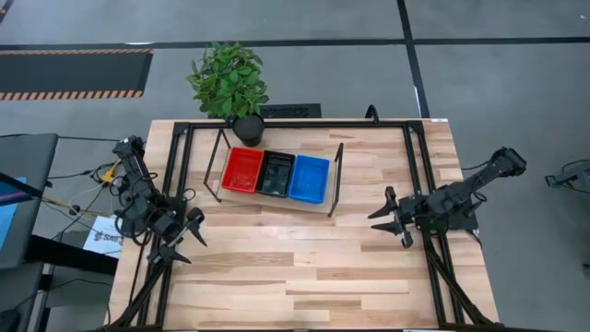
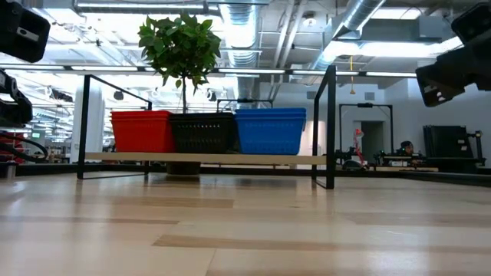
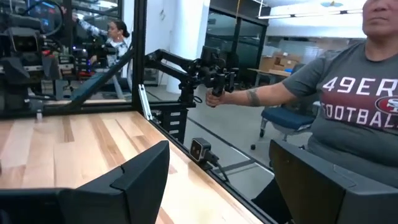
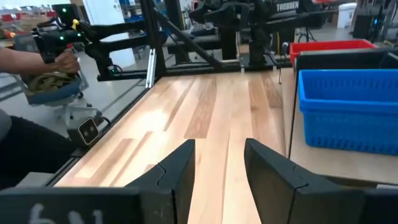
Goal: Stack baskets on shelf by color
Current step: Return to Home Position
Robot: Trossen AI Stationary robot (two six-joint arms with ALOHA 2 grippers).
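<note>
Red baskets [image 1: 242,170], black baskets [image 1: 276,173] and blue baskets [image 1: 309,178] stand side by side on the shelf [image 1: 274,201], a light board with black end frames at the table's far middle. The low view shows them in a row, red [image 2: 142,131], black [image 2: 202,132], blue [image 2: 270,131]. My left gripper [image 1: 187,238] hovers open near the table's left edge, well clear of the shelf, nothing between its fingers [image 3: 217,163]. To the right of the shelf my right gripper [image 1: 391,219] is open and holds nothing [image 4: 219,149]. The blue baskets [image 4: 348,109] show beside it.
A potted plant [image 1: 229,81] stands at the far edge behind the shelf. Black frame rails [image 1: 175,175] run along the table's left and right sides. Bare planks [image 1: 295,272] lie in front of the shelf. A person [image 3: 348,99] is at the table's near side, gripping a handle.
</note>
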